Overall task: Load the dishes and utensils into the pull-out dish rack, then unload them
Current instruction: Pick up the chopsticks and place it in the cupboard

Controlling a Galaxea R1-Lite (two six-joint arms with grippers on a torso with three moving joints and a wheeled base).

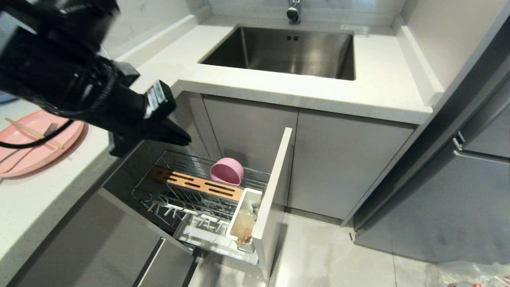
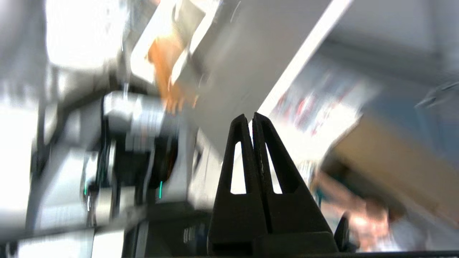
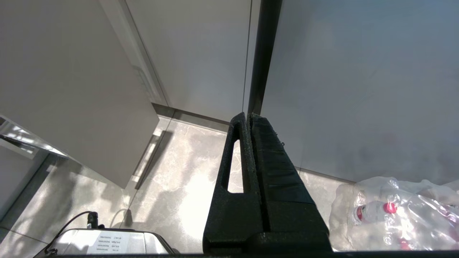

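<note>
The pull-out dish rack [image 1: 187, 199] stands drawn out below the counter, with its wooden strip [image 1: 199, 184] and white utensil cup [image 1: 245, 215]. A pink bowl [image 1: 227, 170] lies on its side at the back of the rack. The pink plate [image 1: 28, 153] sits on the counter at the left, with the chopsticks [image 1: 30, 132] and the fork [image 1: 50, 129] lying on it. My left gripper [image 1: 184, 139] [image 2: 250, 116] hovers above the rack's back left corner, shut and holding nothing. My right gripper [image 3: 246, 115] is shut and empty, hanging low over the floor beside grey cabinet fronts.
The rack's white-edged cabinet front [image 1: 277, 187] stands out into the floor space. A steel sink [image 1: 287, 52] and tap [image 1: 293, 12] lie behind it in the white counter [image 1: 378, 87]. A plastic bag of bottles [image 3: 394, 211] lies on the floor at the right.
</note>
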